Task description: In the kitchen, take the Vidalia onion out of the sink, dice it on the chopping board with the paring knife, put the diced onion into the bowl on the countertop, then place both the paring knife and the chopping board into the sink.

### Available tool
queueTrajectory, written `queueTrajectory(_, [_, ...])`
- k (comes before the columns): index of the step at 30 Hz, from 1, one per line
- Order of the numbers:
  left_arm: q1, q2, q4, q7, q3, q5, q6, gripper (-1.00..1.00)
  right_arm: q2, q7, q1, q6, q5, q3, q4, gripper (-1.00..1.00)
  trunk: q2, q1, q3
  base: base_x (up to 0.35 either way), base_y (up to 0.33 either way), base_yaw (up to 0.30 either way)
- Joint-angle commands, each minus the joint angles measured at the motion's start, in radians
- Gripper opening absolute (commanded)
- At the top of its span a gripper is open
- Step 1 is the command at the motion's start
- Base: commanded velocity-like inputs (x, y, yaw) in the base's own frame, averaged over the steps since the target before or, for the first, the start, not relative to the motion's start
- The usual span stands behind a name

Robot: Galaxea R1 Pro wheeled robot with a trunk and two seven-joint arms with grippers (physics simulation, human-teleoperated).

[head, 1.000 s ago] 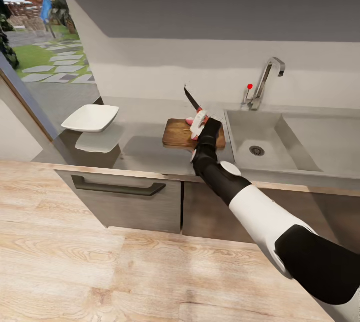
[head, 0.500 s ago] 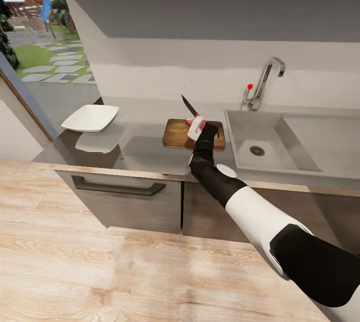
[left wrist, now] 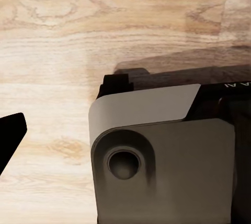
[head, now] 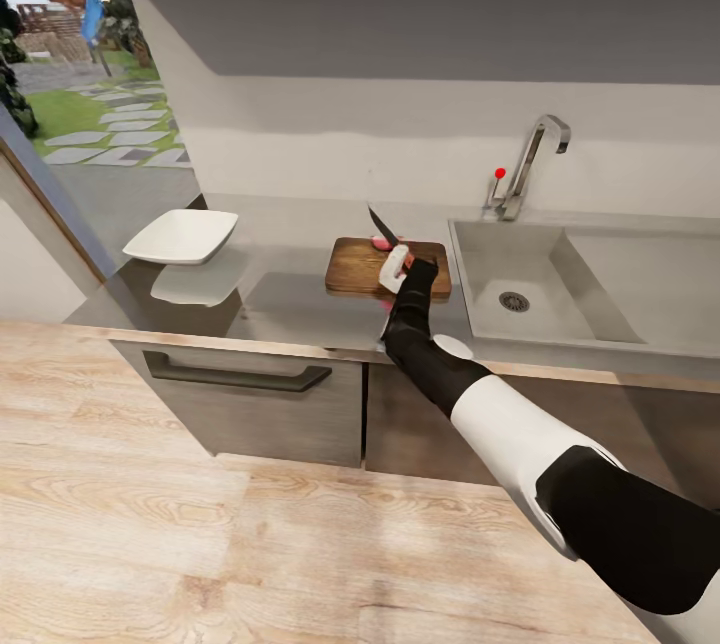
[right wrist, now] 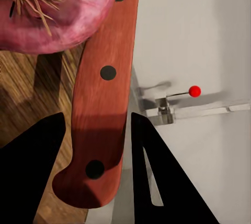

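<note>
Right gripper (head: 397,267) is clamped on the red-handled, dark-bladed paring knife (head: 383,226); the right wrist view shows both fingers flanking the riveted handle (right wrist: 102,109).

Change noted: against the frames of a second and half a second ago, the knife has dropped, and its blade now points to about 11 o'clock with the edge at the small pinkish-red Vidalia onion (head: 381,243). The onion sits at the 12 o'clock edge of the brown wooden chopping board (head: 362,267), appearing whole.

Judgement: the cutting stroke is under way; dicing is not yet achieved.

The white squarish bowl (head: 181,235) stands at 9 o'clock from the board, well apart. The grey steel sink (head: 540,276) lies at 3 o'clock.

Left gripper's state: cannot tell.
</note>
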Motion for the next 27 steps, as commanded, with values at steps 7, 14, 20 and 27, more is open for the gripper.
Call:
queueTrajectory(7, [-0.001, -0.001, 0.005, 0.001, -0.009, 0.009, -0.006, 1.00, 0.000, -0.005, 0.000, 0.004, 0.009, 0.002, 0.040, -1.00, -0.001, 0.000, -0.001, 0.000, 0.000, 0.000])
queueTrajectory(14, [-0.001, -0.001, 0.005, 0.001, -0.009, 0.009, -0.006, 1.00, 0.000, -0.006, 0.000, 0.004, 0.009, 0.002, 0.035, -1.00, -0.001, 0.000, -0.001, 0.000, 0.000, 0.000])
queueTrajectory(20, [-0.002, -0.001, 0.005, 0.001, -0.009, 0.009, -0.006, 1.00, -0.002, -0.007, 0.000, 0.004, 0.009, -0.002, 0.027, -1.00, -0.001, 0.000, -0.001, 0.000, 0.000, 0.000])
queueTrajectory(27, [-0.002, -0.001, 0.005, 0.001, -0.009, 0.009, -0.006, 1.00, -0.015, -0.013, 0.000, 0.027, 0.010, -0.004, -0.089, -1.00, -0.001, 0.000, -0.001, 0.000, 0.000, 0.000])
